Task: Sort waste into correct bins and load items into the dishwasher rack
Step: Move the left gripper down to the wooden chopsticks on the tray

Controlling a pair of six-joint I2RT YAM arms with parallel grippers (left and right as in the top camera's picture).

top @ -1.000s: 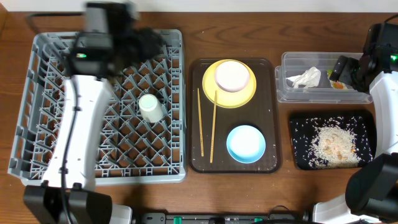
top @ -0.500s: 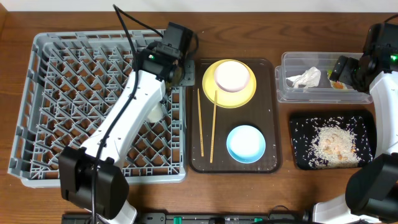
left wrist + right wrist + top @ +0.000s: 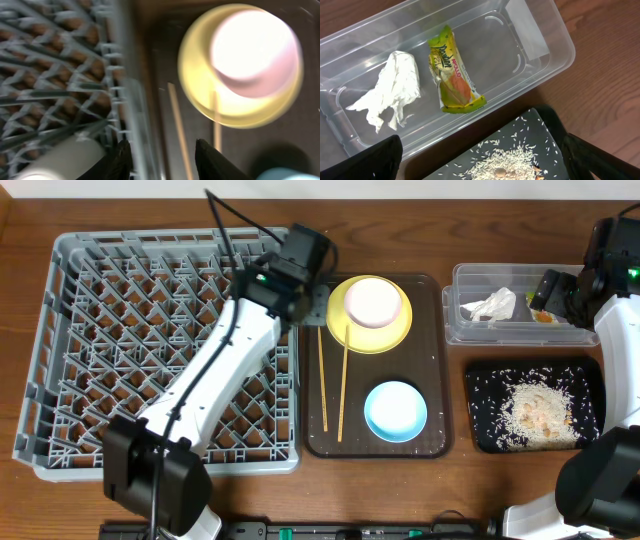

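My left gripper (image 3: 308, 300) (image 3: 167, 162) is open and empty over the right rim of the grey rack (image 3: 80, 330) (image 3: 60, 65), beside the yellow plate (image 3: 340, 330) (image 3: 200, 100). The pink bowl (image 3: 373, 302) (image 3: 255, 50) sits on the plate. Two chopsticks (image 3: 322, 375) (image 3: 180, 125) and the blue bowl (image 3: 395, 410) lie on the brown tray. The white cup (image 3: 55, 160) lies in the rack, hidden under my arm in the overhead view. My right gripper (image 3: 560, 290) (image 3: 480, 160) is wide open and empty above the clear tub (image 3: 455, 330) (image 3: 530, 45), which holds the napkin (image 3: 490, 305) (image 3: 390, 90) and wrapper (image 3: 452, 70).
The dark brown serving tray (image 3: 440, 360) sits between the rack and the bins. The black tray (image 3: 480, 380) (image 3: 540, 130) in front of the clear tub holds a heap of rice (image 3: 535, 412) (image 3: 505, 162). Bare wooden table surrounds everything.
My left arm has come down from the rack's back right corner to its right rim, next to the plate. The cup stays in the rack. The right arm has not moved.
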